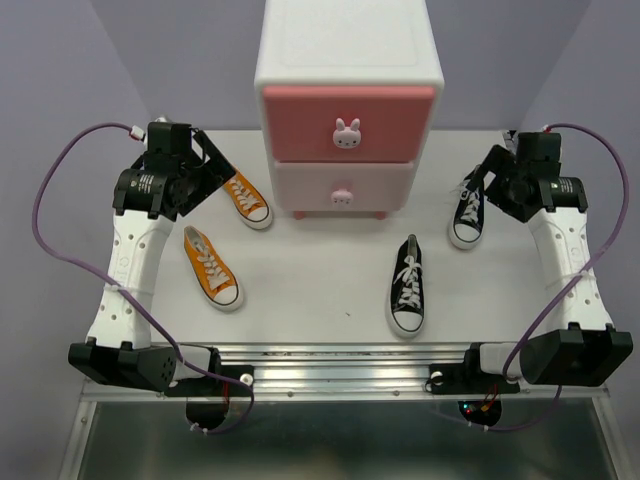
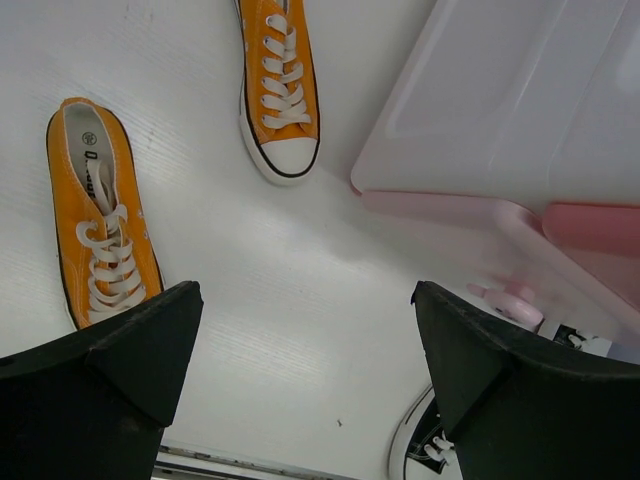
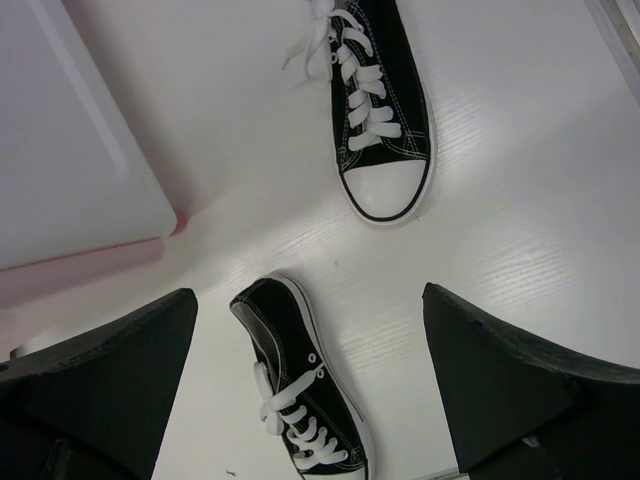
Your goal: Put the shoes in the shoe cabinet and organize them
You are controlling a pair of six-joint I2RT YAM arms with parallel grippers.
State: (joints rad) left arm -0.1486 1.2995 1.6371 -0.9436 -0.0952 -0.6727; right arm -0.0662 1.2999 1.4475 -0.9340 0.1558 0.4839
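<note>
The white shoe cabinet [image 1: 349,60] stands at the back centre, both pink drawers shut. One orange shoe [image 1: 246,198] lies left of it and another [image 1: 211,266] nearer the front left. One black shoe [image 1: 468,210] lies right of the cabinet and another [image 1: 408,286] lies front centre. My left gripper [image 1: 222,173] is open and empty above the table by the far orange shoe [image 2: 279,85]; the near one [image 2: 100,215] also shows there. My right gripper [image 1: 478,185] is open and empty over the right black shoe [image 3: 376,95]; the other black shoe [image 3: 300,385] lies below it.
The cabinet's side [image 2: 510,95] fills the upper right of the left wrist view and its corner [image 3: 70,150] the upper left of the right wrist view. The table's front edge has a metal rail [image 1: 340,360]. Purple cables loop at both sides.
</note>
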